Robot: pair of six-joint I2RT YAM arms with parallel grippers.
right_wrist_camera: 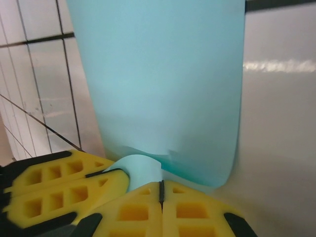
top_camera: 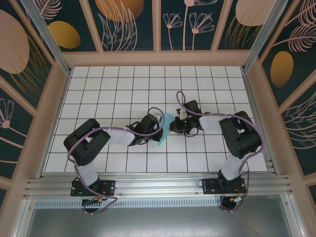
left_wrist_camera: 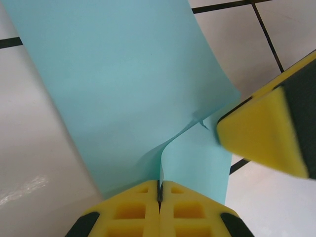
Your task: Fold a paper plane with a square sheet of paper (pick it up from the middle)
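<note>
Observation: the square sheet of paper (top_camera: 165,129) is thin, matte, light turquoise and unmarked. From above it reads as a narrow tilted sliver near the middle of the tabletop (top_camera: 108,98), which is glossy white tile with dark grid lines. The left gripper (top_camera: 157,130) sits at the sheet's 9 o'clock and the right gripper (top_camera: 174,127) at its 3 o'clock, both touching it. In the left wrist view, the left gripper's yellow, waffle-moulded foam pads (left_wrist_camera: 133,212) are pressed fully together. A soft S-shaped buckle of paper runs into their seam, so the sheet is pinched there. The rest of the sheet fans out smooth toward 12 o'clock, with a small nick near its right edge. One yellow pad of the right gripper presses in from 3 o'clock. In the right wrist view, the right gripper is likewise closed tight. A curled lip of the sheet meets its seam, and the paper rises flat toward 12 o'clock. The left gripper's pads lie at 8 o'clock, just beside the curl.
</note>
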